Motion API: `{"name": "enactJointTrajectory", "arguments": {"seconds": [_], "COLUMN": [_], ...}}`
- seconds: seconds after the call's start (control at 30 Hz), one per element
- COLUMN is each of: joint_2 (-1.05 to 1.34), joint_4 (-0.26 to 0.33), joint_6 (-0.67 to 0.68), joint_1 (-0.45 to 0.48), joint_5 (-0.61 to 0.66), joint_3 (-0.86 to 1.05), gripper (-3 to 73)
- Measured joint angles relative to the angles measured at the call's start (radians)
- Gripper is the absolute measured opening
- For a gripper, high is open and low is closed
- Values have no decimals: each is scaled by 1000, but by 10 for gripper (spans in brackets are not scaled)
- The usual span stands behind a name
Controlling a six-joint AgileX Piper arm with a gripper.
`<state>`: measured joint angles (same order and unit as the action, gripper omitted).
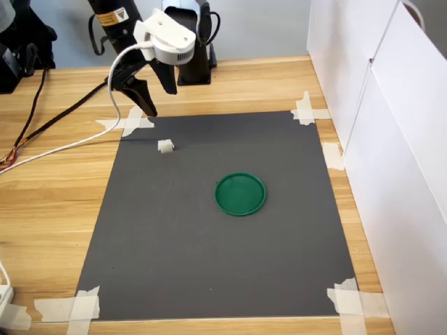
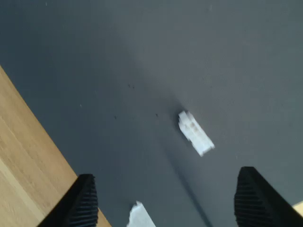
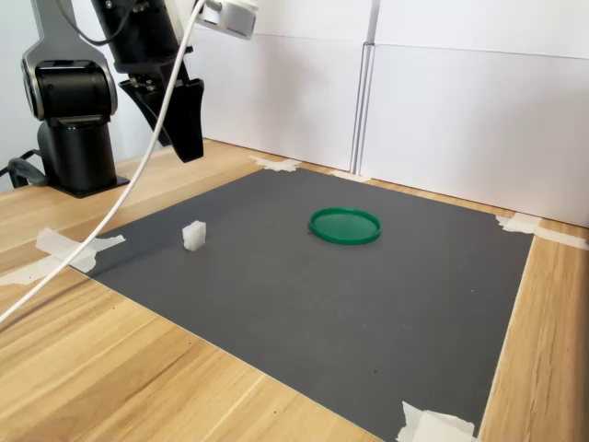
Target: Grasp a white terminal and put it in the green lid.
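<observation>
Fingers [image 2: 80, 201] spread wide, nothing between them, gripper [image 1: 157, 94] hanging in the air above the far left corner of the dark mat [image 1: 209, 258] in the first exterior view. Just beyond the tips, white terminal [image 1: 165, 146] sitting alone on the mat, untouched, clear on all sides. Well apart toward the first exterior view's right, green lid [image 1: 240, 194] lying flat mid-mat. White cable [image 1: 77, 145] trailing off the wrist across the wooden table [image 1: 49, 209]. Tape strips [image 1: 133, 122] at 4 mat corners. White panels [image 1: 391, 139] walling the first exterior view's right.
</observation>
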<state>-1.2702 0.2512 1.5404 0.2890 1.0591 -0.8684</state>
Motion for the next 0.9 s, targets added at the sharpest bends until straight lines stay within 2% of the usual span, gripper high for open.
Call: {"name": "enactJointTrajectory", "arguments": {"seconds": [0.17, 0.37, 0.67, 0.9], "joint_2": [-23, -89, -148, -155], "joint_4": [-46, -102, -124, -170], "joint_6": [-87, -160, -150, -106], "joint_1": [-79, -97, -97, -97], "joint_5": [-49, -91, -170, -278], "joint_3": [0, 0, 19, 116], "gripper": [699, 698, 697, 697]}}
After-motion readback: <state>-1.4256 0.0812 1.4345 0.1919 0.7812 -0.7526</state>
